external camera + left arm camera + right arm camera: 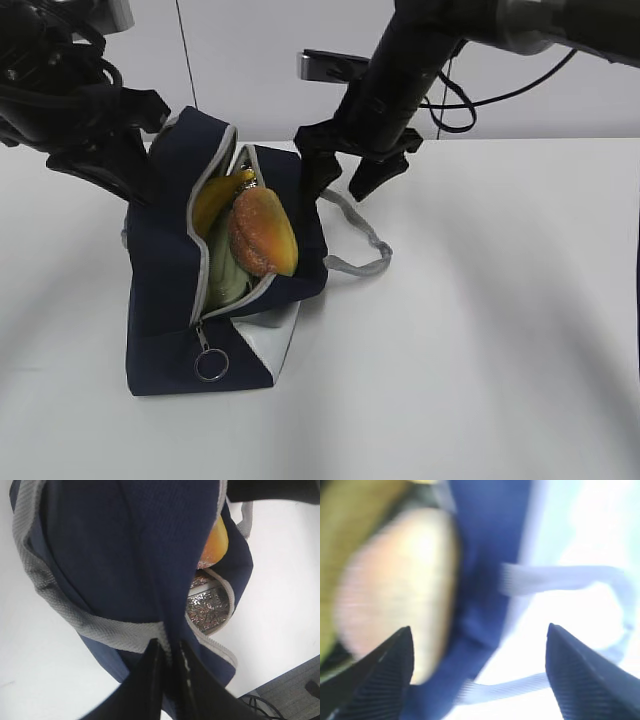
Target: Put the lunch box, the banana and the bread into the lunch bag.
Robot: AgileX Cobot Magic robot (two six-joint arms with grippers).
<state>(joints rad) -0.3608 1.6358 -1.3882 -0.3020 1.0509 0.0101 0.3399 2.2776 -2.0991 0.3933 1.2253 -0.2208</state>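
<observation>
The navy lunch bag (165, 290) lies on the white table with its zipper mouth gaping. Inside it lie the yellow banana (215, 195), the orange-brown bread (262, 232) and the pale green lid of the lunch box (228, 278). My left gripper (140, 180) is shut on the bag's left edge; in the left wrist view its jaws (169, 647) pinch the navy fabric at the grey handle strap. My right gripper (335, 190) hangs open and empty just right of the bag's mouth. The right wrist view shows the blurred bread (400, 590) and the bag wall (485, 555) between its fingers (395, 665).
A grey strap handle (362, 240) loops out on the table to the right of the bag. The zipper pull ring (211, 362) hangs at the bag's near end. Silver foil lining (207, 605) shows inside. White table surface (480, 330) spreads to the right.
</observation>
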